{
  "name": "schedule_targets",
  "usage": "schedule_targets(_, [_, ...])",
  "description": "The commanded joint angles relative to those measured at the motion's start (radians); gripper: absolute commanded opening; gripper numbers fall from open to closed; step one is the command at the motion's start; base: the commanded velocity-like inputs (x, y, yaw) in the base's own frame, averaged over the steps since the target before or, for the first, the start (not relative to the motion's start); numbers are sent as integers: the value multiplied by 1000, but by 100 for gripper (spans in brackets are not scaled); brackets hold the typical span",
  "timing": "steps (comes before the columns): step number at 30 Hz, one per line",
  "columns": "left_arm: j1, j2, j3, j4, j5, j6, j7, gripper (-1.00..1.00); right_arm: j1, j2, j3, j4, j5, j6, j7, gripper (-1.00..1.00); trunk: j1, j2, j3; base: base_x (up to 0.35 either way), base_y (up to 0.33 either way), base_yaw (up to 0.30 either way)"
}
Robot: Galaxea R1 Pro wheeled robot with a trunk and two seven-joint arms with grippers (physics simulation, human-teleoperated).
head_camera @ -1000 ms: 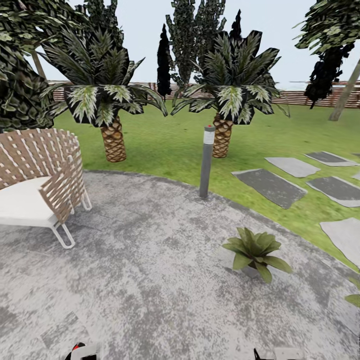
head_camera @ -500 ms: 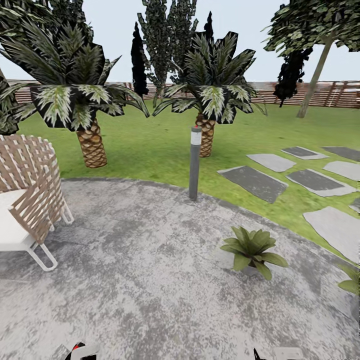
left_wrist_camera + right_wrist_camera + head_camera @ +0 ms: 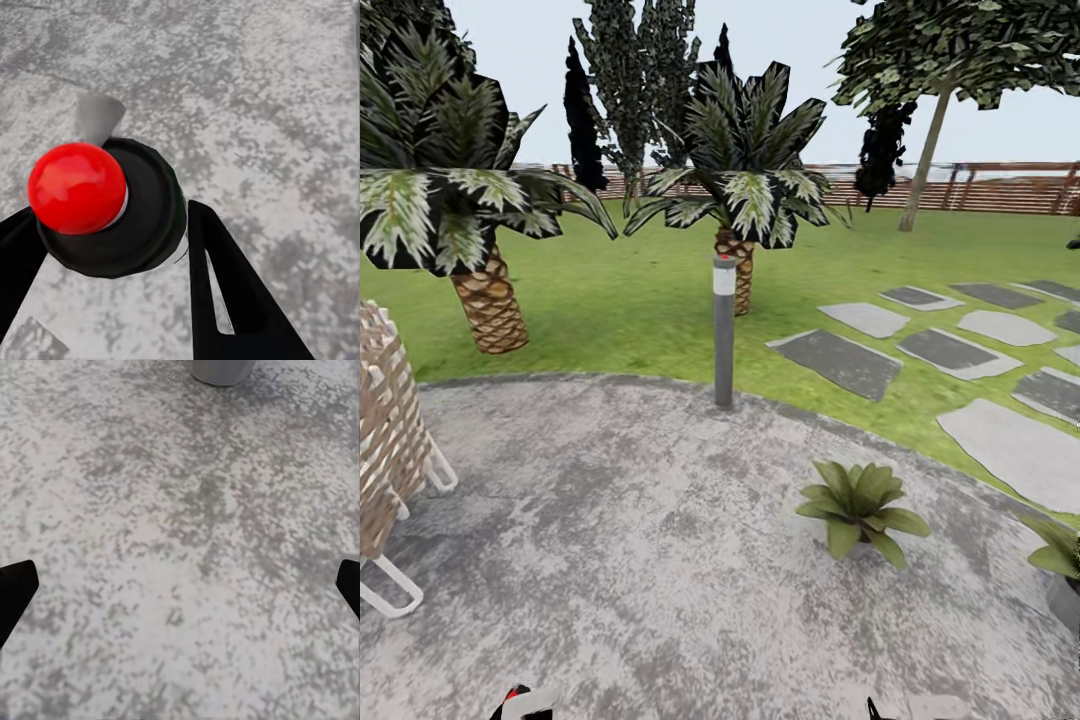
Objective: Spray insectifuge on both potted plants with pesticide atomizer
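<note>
From the head camera, a round grey paved patio (image 3: 640,560) fills the lower half of the frame, its mottled stone meeting a green lawn (image 3: 630,300) along a curved edge. A grey bollard light (image 3: 724,330) stands upright at that edge, just above centre. On the patio at lower right sits one of the potted plants (image 3: 860,505), a low olive-green rosette, and a second potted plant (image 3: 1060,560) is cut by the right edge. Grey stepping stones (image 3: 950,350) scatter across the grass at middle right. Two striped-leaf palms (image 3: 745,200) rise from the lawn at upper centre and upper left, with taller trees behind, and a brown slatted fence (image 3: 980,190) runs across the far side under pale sky. A woven chair (image 3: 390,450) shows at the left edge.

In the left wrist camera, the left gripper (image 3: 112,247) has its two dark fingers (image 3: 232,300) pinched on the pesticide atomizer (image 3: 112,206), seen end-on as a dark round body with a glossy red cap at centre left, above speckled grey paving.

In the right wrist camera, the right gripper (image 3: 180,585) is spread wide, one dark fingertip at each side edge low in the frame, with bare paving between. The rim of a grey pot (image 3: 221,370) sits at the top centre.
</note>
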Motion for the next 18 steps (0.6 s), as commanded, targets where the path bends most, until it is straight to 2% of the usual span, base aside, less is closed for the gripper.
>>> schedule_targets(1, [0, 0, -1, 1, 2, -3, 1, -100, -1, 1, -4, 1, 9, -3, 0, 100, 0, 0, -1, 238, 254, -268])
schedule_targets(18, [0, 0, -1, 1, 2, -3, 1, -100, -1, 1, -4, 1, 9, -3, 0, 100, 0, 0, -1, 193, 284, -268])
